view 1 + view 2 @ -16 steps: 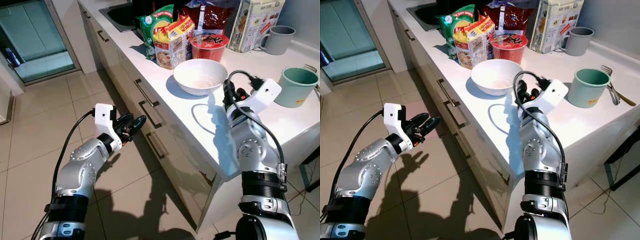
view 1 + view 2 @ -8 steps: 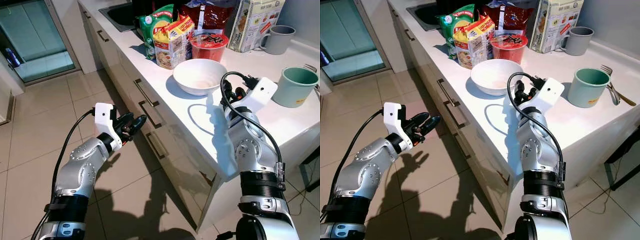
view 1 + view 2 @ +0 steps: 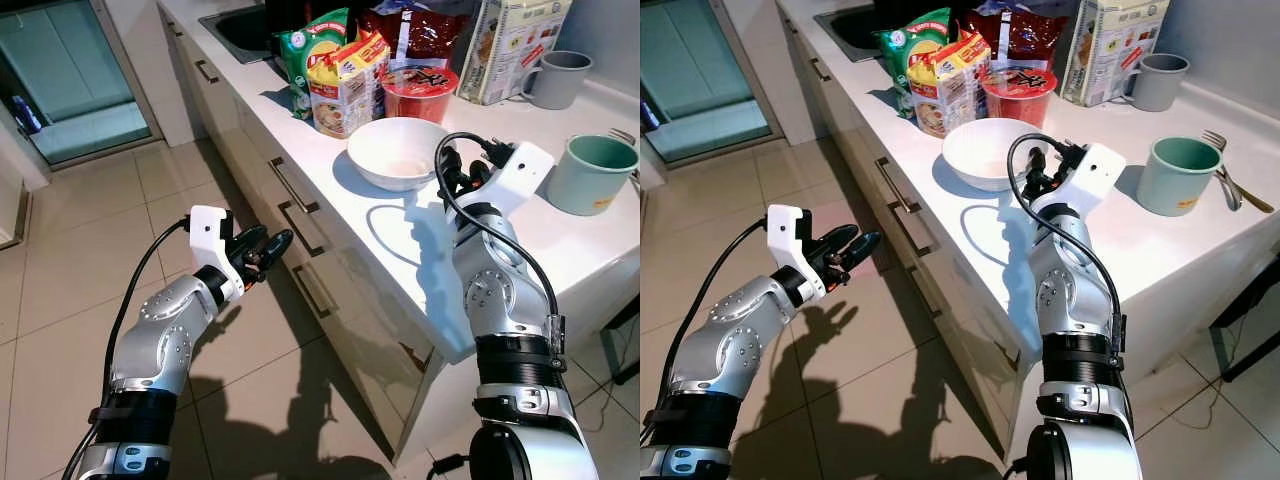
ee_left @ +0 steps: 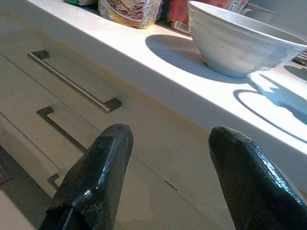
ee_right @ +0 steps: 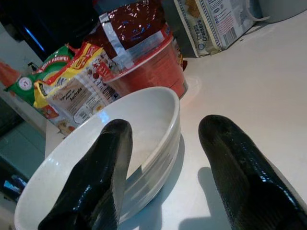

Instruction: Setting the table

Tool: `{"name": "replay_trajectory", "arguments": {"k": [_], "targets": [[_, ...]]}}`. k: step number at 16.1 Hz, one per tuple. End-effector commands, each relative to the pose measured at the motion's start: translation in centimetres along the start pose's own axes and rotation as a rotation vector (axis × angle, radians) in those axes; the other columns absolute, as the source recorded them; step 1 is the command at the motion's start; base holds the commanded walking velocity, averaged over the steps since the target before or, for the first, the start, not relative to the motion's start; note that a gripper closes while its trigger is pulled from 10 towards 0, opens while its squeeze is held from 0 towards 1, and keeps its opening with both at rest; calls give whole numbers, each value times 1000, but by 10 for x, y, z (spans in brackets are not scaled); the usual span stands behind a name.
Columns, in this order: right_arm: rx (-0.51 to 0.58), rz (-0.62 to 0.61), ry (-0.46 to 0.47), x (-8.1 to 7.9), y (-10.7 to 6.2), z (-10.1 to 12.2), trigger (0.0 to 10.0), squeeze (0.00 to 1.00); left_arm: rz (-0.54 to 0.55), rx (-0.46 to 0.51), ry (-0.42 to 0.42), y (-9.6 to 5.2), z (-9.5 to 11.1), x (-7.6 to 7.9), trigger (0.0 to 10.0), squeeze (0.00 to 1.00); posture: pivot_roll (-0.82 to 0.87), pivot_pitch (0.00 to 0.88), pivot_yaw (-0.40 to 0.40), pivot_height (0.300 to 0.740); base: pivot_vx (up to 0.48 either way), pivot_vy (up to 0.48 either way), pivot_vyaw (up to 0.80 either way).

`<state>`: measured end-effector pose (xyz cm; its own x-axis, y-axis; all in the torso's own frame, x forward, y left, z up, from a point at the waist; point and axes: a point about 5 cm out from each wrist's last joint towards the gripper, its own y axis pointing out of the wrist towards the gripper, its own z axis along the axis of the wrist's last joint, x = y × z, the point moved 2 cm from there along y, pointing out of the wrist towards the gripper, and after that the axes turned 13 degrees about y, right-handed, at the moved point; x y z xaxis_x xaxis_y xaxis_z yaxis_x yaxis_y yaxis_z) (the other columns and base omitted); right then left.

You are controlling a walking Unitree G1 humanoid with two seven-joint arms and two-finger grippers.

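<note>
We find the right gripper at the white bowl, its two black fingers spread apart with the bowl's near rim between them, one finger over the inside and the other outside above the counter; we see no grip on the rim. The bowl sits near the counter's front edge, with bare white surface to its right and front. Just behind it stand one red noodle cup, one yellow noodle packet, one green bag, one dark red bag and one cracker box. We count two mugs, a grey one at the back and a green one well right of the bowl. The left gripper hangs over the tiled floor in front of the drawers, fingers parted and empty, at about counter height.
</note>
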<state>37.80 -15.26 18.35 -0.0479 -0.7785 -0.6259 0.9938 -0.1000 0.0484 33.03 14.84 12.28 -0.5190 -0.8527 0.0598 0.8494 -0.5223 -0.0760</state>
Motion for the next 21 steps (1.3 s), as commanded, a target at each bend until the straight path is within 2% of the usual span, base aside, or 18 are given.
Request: {"name": "replay_trajectory", "arguments": {"k": [1,4,9,12,14,21], "targets": [[1,26,-8,-9,2,-1,10000,0,7,-7,17,-1,1,-2,10000,0,26,0,106,740,0,0,0],[-4,20,4,-9,4,-2,10000,0,6,-6,17,-1,2,-2,10000,0,26,0,105,740,0,0,0],[-13,-8,-16,-2,17,1,10000,0,7,-7,20,-1,2,-2,10000,0,33,0,102,740,0,0,0],[-14,3,-25,-8,26,6,10000,0,7,-11,23,-2,1,-2,10000,0,36,0,99,740,0,0,0],[-30,-7,-17,-10,32,2,10000,0,9,-7,25,-2,3,-3,10000,0,40,0,98,740,0,0,0],[-64,-51,-8,-4,31,-13,10000,0,11,-13,30,-4,3,-4,10000,0,46,0,105,740,0,0,0]]}}
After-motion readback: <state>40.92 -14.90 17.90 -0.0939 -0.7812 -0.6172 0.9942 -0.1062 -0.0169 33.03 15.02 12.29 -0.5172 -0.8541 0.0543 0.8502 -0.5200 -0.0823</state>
